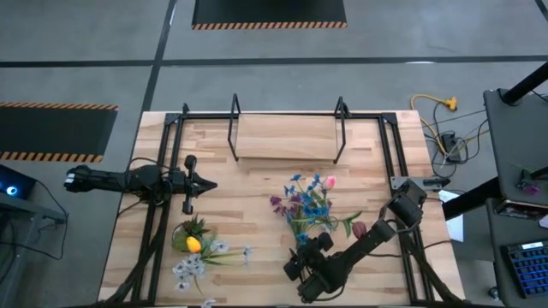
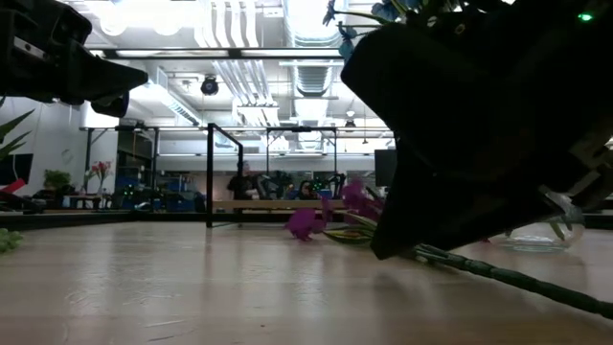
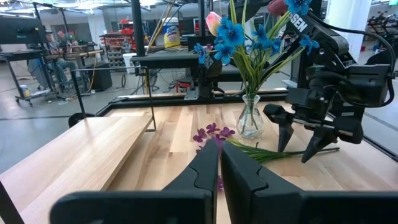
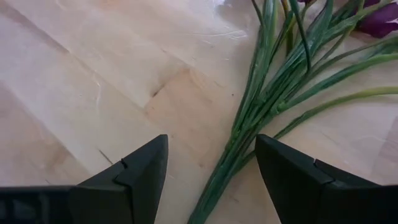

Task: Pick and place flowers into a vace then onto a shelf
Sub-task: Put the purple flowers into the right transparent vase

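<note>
A clear glass vase stands on the table and holds blue flowers and a pink one. A purple-headed flower bunch lies flat on the table beside it, its green stems pointing toward the near edge. My right gripper is open and points down over those stems, one finger on each side, touching nothing. Toward the table's left edge, my left gripper hovers shut, well away from the flowers. The wooden shelf stands at the far side.
A squat potted plant with a yellow piece and loose white flowers lie near the left near corner. A dark red flower leans out to the right from the vase. Black frame rails run along both table sides. People sit in the room beyond.
</note>
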Controlling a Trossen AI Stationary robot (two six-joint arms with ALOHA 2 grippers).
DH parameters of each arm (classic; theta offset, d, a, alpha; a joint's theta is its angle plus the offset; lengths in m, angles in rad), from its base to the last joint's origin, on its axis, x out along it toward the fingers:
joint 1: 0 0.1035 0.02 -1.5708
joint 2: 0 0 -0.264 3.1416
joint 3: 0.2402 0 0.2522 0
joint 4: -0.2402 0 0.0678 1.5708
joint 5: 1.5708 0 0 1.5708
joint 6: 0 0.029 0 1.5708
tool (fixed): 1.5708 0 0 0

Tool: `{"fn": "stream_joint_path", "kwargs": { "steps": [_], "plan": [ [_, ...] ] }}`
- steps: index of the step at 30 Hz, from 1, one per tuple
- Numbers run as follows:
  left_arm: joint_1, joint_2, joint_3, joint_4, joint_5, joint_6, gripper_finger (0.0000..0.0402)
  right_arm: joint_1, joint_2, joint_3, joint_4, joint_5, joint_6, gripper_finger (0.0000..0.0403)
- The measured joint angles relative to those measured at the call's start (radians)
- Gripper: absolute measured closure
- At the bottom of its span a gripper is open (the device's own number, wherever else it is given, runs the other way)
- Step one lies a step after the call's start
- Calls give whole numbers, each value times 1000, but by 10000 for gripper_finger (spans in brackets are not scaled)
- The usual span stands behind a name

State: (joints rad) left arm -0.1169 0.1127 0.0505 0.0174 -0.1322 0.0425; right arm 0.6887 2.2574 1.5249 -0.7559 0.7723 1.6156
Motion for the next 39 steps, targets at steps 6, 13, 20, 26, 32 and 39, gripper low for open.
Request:
{"fn": "stream_joint_path", "kwargs": {
  "steps": [6,13,20,26,32,39],
  "plan": [
    [0,0,0,0,0,0,402,-3,-4,0,-9,-57,-1,169],
    [0,0,0,0,0,0,402,0,-5,2,-21,-94,-5,206],
    [0,0,0,0,0,0,402,1,-6,2,-28,-140,-53,287],
    [0,0,0,-1,0,0,402,5,-20,2,-17,-234,-120,352],
    [0,0,0,-1,0,0,402,20,-61,0,-18,-319,-205,387],
    [0,0,0,-1,0,0,402,41,-101,-2,-23,-460,-297,389]
  ]
}}
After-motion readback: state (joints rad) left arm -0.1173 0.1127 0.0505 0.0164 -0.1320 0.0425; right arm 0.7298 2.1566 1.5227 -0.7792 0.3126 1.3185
